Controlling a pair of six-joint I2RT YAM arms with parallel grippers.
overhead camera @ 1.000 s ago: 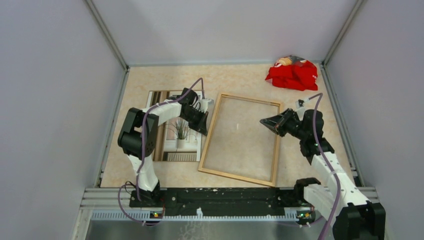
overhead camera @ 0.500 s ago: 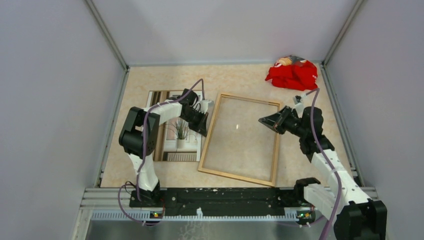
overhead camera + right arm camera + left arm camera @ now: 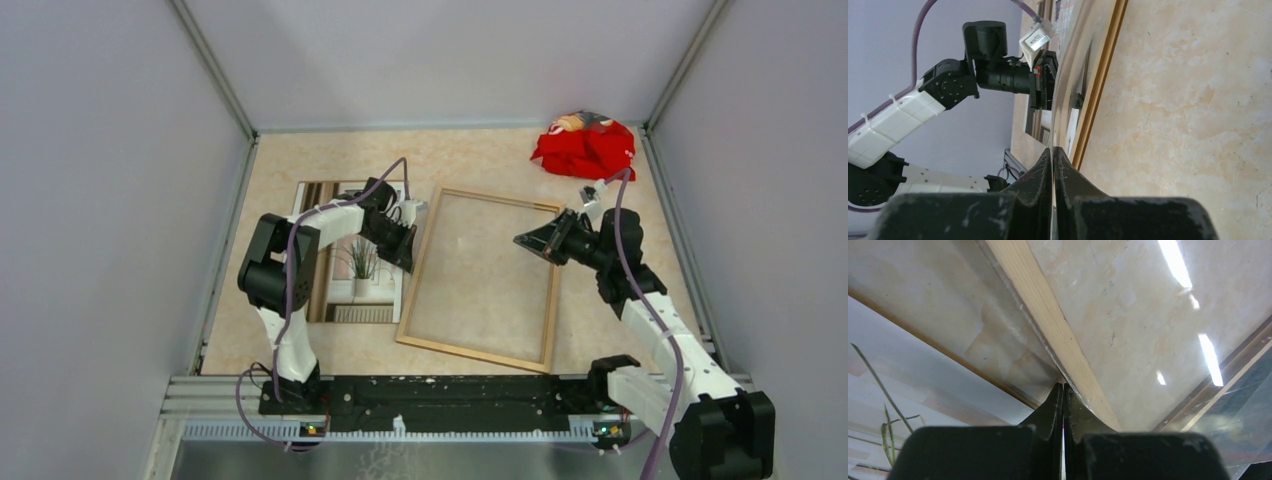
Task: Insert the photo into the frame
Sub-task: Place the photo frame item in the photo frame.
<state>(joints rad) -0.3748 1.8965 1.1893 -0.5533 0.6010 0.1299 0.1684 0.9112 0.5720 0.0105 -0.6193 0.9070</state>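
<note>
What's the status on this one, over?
Left end effector shut at frame left rail; right end effector shut over its right side. Photo face up left of frame, not inside. Red cloth far right corner, not in the way.

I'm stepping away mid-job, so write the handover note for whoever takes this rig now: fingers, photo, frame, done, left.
Left gripper: fingers shut at the left rail of the frame; whether they pinch anything is unclear.
Right gripper: fingers shut, apparently on the edge of the clear sheet at the frame's right side.
The frame lies flat between the arms, pale side up.
The photo lies face up just left of it.
Done: nothing seated yet.
Left: put the photo into the frame.
</note>
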